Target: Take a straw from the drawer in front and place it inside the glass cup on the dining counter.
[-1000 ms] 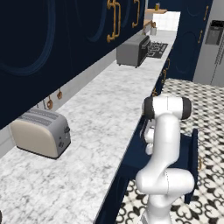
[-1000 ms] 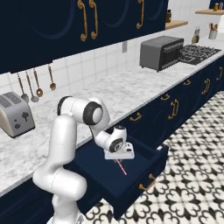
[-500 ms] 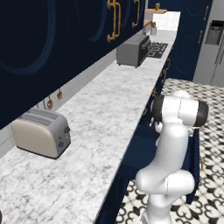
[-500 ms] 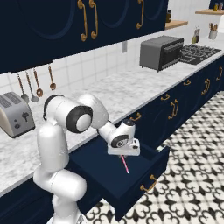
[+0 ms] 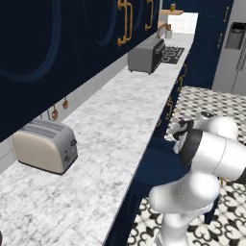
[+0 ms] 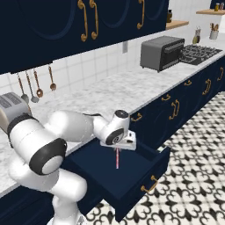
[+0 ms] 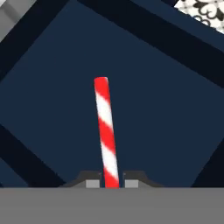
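Navy-fronted kitchen with a marble worktop; the wide shallow navy drawer (image 6: 132, 176) is pulled open. The two-finger gripper (image 6: 117, 150) is clamped on the thin red-and-white striped straw (image 6: 117, 159), whose long axis lies roughly level over the drawer's floor.

worktop (image 5: 110, 144): toaster (image 5: 44, 145), toaster oven (image 5: 145, 55) | drawer (image 6: 132, 176): open

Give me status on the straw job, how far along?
Done: the drawer is pulled open and the claw is shut on the straw, which sticks out roughly level from it over the drawer floor in the right base view. In hand: getting the straw out of the drawer. Left: carrying it to the glass cup and setting it inside.
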Available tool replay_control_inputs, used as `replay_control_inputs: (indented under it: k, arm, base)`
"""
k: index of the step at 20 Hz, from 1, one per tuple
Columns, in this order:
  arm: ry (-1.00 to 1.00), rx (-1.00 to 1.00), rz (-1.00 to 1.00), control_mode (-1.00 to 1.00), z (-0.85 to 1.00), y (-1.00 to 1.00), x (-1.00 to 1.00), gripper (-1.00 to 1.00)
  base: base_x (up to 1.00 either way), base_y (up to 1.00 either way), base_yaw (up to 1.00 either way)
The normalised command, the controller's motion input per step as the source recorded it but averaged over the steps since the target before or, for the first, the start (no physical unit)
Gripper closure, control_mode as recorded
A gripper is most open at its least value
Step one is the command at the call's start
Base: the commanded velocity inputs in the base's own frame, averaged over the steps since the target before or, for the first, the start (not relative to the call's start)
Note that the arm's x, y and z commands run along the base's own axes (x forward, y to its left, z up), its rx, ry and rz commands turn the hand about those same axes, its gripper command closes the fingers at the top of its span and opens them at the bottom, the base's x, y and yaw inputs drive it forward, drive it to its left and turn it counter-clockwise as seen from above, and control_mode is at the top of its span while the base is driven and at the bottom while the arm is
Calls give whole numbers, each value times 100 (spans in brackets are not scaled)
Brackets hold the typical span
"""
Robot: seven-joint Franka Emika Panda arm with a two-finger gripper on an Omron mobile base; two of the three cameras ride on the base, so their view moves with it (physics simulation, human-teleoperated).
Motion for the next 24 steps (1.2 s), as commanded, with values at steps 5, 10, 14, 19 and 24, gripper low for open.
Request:
replay_control_inputs:
  k: [5, 10, 14, 19, 24]
  arm:
    - [0, 0, -21, -100, 100, 42, -15, 100]
    - [0, 0, -17, -100, 100, 27, -37, 100]
    - [-1, 0, -8, -100, 100, 18, -57, 100]
    - [-10, 0, 0, -100, 92, 10, -75, 100]
    - [-13, 0, 0, -100, 55, 0, -80, 100]
  base:
    - [0, 0, 0]
    - [0, 0, 0]
    - [0, 0, 0]
    - [0, 0, 0]
    - [0, 0, 0]
